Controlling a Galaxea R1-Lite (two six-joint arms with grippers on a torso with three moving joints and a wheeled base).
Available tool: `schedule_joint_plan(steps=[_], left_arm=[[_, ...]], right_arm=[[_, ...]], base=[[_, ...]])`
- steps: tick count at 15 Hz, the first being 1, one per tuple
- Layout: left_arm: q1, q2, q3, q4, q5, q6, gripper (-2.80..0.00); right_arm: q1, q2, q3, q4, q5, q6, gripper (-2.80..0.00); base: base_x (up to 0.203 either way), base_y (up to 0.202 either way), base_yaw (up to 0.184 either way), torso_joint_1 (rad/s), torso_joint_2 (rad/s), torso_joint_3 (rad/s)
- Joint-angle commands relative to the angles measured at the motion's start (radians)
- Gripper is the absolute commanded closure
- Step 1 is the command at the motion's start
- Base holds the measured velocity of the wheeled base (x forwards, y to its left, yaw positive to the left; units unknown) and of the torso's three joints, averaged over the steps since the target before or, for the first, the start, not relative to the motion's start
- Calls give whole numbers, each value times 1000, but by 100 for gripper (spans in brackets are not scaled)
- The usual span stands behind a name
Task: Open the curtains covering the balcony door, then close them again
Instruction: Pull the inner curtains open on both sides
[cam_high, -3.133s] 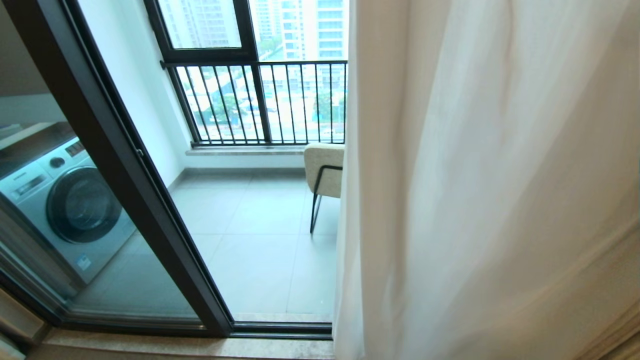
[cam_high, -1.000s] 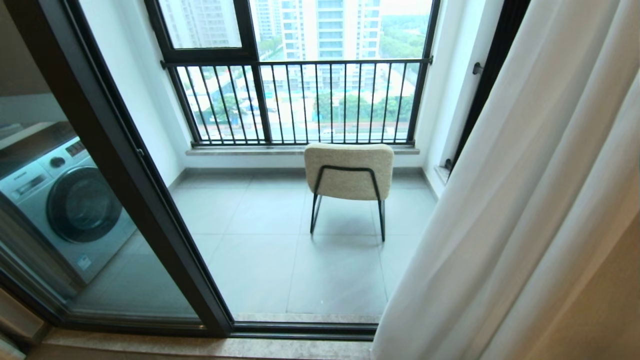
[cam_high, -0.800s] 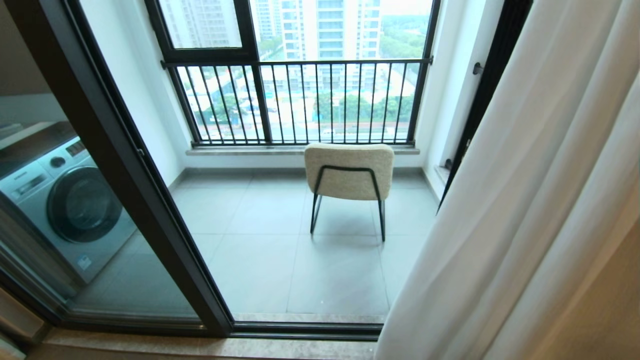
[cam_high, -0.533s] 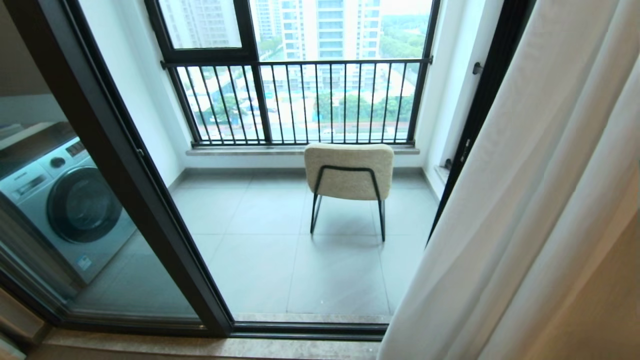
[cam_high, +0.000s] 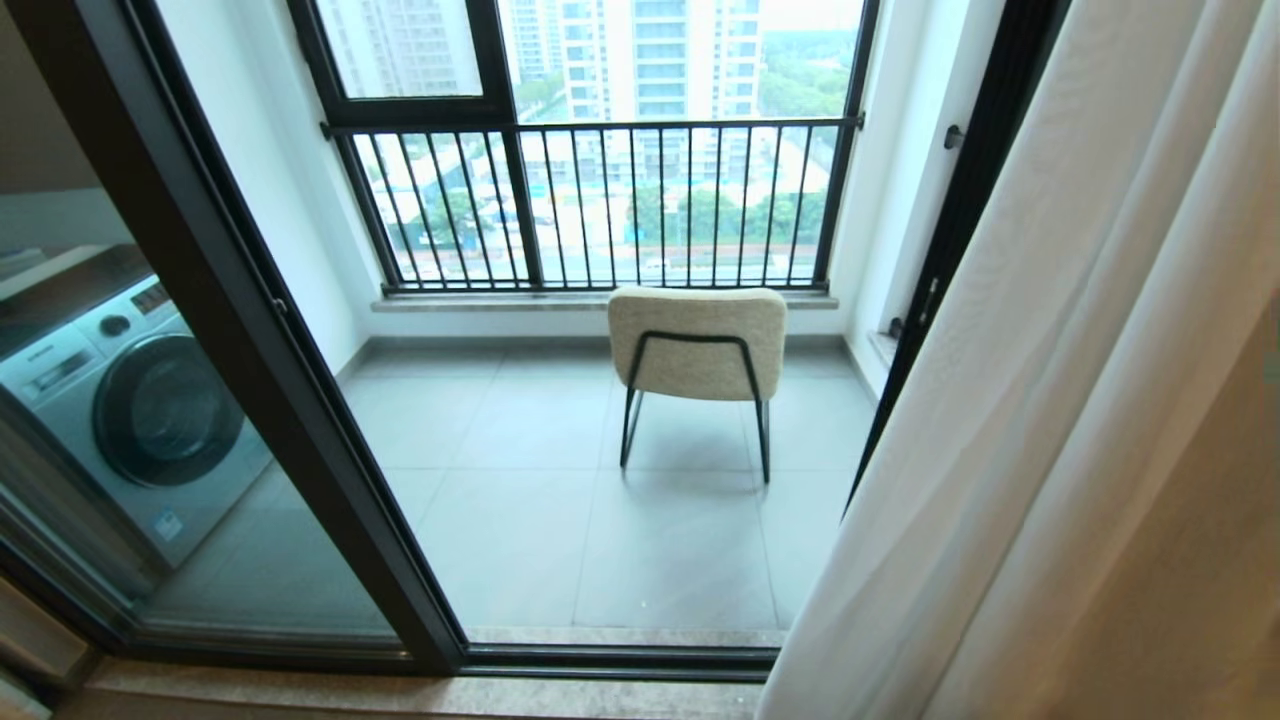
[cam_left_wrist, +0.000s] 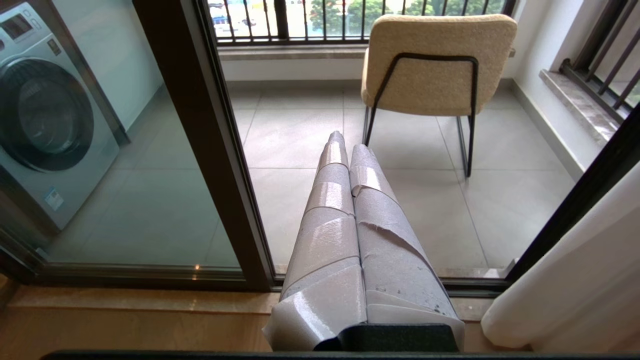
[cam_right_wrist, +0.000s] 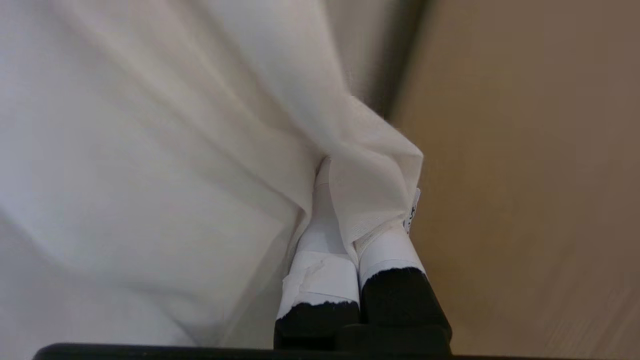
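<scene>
Curtains (cam_high: 1050, 400) hang drawn aside at the right of the head view, leaving the balcony door (cam_high: 230, 330) opening uncovered. Their fabric is sheer white, falling in long slanting folds, with a hemmed edge showing in the right wrist view. Beside them on the far right lies a beige drape (cam_high: 1200, 560).

Right hand (cam_right_wrist: 345, 200), its fingers wrapped in white tape, is clenched on a fold of the curtains near that hemmed edge; cloth bunches around the fingertips and a small label sticks out at the side. Left hand (cam_left_wrist: 345, 150), also tape-wrapped, is clenched with nothing between its fingers, pointing towards the open doorway above the stone sill (cam_left_wrist: 125, 305).

Dark, nearly black frames edge the door's glass. Through the left glass panel a grey front-loading washing machine (cam_high: 130, 400) is seen; whether anything is in its drum cannot be told. Beyond the opening, the balcony has a grey tiled floor (cam_high: 520, 480), a beige upholstered chair (cam_high: 698, 340) on thin black legs with its back to the camera, and a black-barred railing (cam_high: 600, 200) under a window. High-rise buildings and trees show outside.
</scene>
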Motion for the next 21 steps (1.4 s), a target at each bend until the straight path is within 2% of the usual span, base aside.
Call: schedule_joint_plan(steps=[1, 3, 6, 10, 13, 15, 20, 21], left_arm=[[0, 0, 0, 0, 0, 0, 0], [0, 0, 0, 0, 0, 0, 0], [0, 0, -1, 0, 0, 0, 0], [1, 0, 0, 0, 0, 0, 0], [1, 0, 0, 0, 0, 0, 0], [0, 0, 0, 0, 0, 0, 0], [0, 0, 0, 0, 0, 0, 0], [1, 0, -1, 0, 0, 0, 0]], right_arm=[[16, -174, 128, -7, 49, 17, 0], [76, -305, 270, -4, 135, 40, 0], [291, -418, 397, -8, 221, 51, 0], [636, -444, 456, -12, 246, 25, 0], [810, -398, 487, -16, 246, -16, 0], [843, -370, 492, -23, 245, -43, 0], [842, -341, 495, -23, 242, -54, 0], [842, -338, 495, -25, 242, -58, -280]], base=[[0, 0, 0, 0, 0, 0], [0, 0, 0, 0, 0, 0], [0, 0, 0, 0, 0, 0], [0, 0, 0, 0, 0, 0], [0, 0, 0, 0, 0, 0], [0, 0, 0, 0, 0, 0], [0, 0, 0, 0, 0, 0], [0, 0, 0, 0, 0, 0]])
